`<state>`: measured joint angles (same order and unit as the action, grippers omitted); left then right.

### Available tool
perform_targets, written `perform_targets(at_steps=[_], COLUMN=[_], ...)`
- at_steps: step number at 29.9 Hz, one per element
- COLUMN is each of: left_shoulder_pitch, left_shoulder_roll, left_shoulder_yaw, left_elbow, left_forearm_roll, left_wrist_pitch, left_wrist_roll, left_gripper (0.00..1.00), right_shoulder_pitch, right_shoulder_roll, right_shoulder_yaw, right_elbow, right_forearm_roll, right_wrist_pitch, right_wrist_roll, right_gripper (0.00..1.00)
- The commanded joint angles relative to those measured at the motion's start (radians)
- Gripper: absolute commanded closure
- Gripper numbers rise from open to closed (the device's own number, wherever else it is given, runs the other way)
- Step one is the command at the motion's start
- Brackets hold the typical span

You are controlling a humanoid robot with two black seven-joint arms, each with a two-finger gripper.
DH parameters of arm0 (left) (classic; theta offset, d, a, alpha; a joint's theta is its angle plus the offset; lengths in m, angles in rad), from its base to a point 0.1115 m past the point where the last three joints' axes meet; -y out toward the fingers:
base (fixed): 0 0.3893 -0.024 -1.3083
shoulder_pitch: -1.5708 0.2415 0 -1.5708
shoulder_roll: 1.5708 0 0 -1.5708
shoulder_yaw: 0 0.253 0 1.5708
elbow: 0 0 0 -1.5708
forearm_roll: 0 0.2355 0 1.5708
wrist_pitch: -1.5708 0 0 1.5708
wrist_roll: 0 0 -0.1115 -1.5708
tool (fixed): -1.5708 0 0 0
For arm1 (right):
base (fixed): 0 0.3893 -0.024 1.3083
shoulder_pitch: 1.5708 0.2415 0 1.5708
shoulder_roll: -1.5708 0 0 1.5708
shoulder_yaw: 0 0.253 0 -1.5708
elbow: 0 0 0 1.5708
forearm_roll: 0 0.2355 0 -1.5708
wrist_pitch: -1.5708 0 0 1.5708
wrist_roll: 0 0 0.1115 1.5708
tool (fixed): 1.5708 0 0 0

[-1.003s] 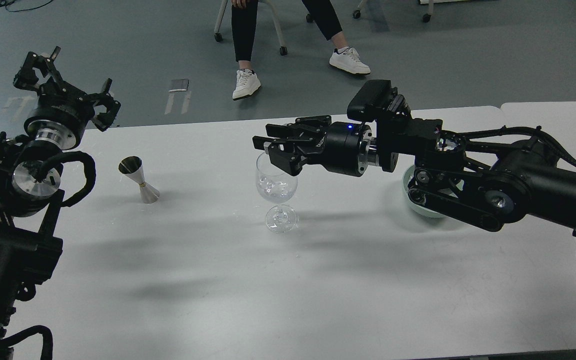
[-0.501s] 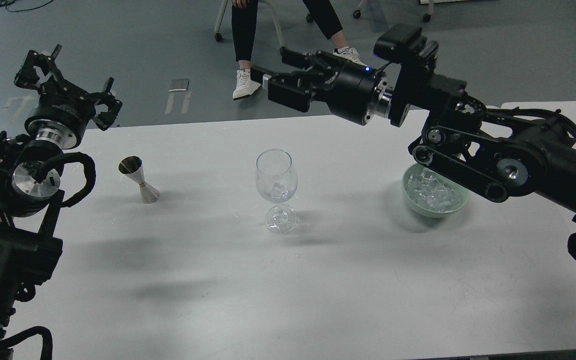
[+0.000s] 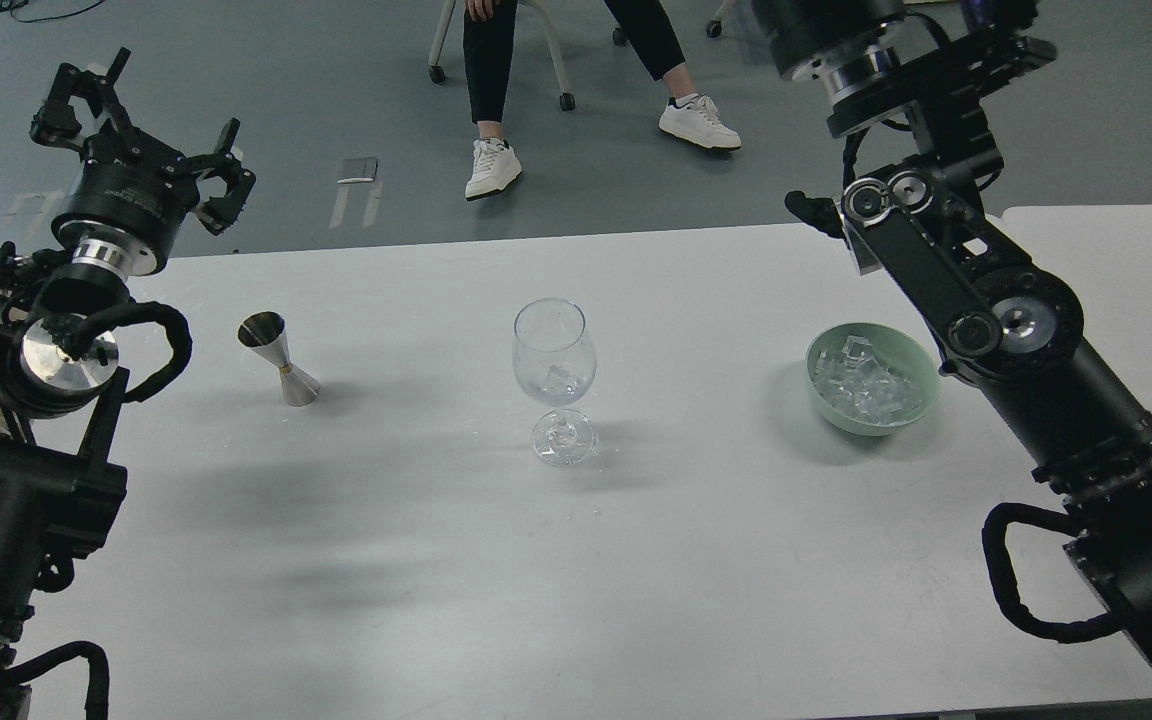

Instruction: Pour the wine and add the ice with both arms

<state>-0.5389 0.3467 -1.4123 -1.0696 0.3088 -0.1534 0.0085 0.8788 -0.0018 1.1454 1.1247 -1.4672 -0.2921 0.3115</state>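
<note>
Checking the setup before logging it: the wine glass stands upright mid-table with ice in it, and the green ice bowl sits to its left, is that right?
Not quite. In the head view the green bowl sits to the right of the wine glass, not left. The glass does stand upright with ice inside.

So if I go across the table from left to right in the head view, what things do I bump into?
Silver jigger → wine glass with ice in it → green bowl full of ice cubes.
</note>
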Motion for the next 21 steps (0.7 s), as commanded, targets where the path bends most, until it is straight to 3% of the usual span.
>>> perform_targets(at_steps=[1,4,10,21], left_shoulder_pitch=[0.002,0.000,0.004,0.008], left_shoulder_roll=[0.000,-0.005,-0.014,-0.061], left_shoulder_yaw=[0.004,-0.005,-0.007,-0.004], left_elbow=[0.000,-0.001,0.011,0.013], left_forearm_roll=[0.004,-0.002,-0.011,-0.023], left_wrist_pitch=[-0.006,-0.008,0.001,0.002], left_wrist_roll=[-0.005,-0.010,-0.067,-0.054], left_gripper=[0.03,0.03,0.03,0.02], right_shoulder_pitch=[0.000,0.003,-0.006,-0.015], right_shoulder_roll=[0.002,0.002,0.002,0.002], right_shoulder_yaw=[0.071,0.073,0.112,0.094], right_elbow=[-0.028,-0.058,-0.146,-0.289], right_forearm_roll=[0.237,0.395,0.677,0.774], right_wrist_pitch=[-0.039,-0.039,-0.039,-0.019], right_wrist_roll=[0.000,0.000,-0.002,-0.009], right_gripper=[0.00,0.00,0.00,0.00])
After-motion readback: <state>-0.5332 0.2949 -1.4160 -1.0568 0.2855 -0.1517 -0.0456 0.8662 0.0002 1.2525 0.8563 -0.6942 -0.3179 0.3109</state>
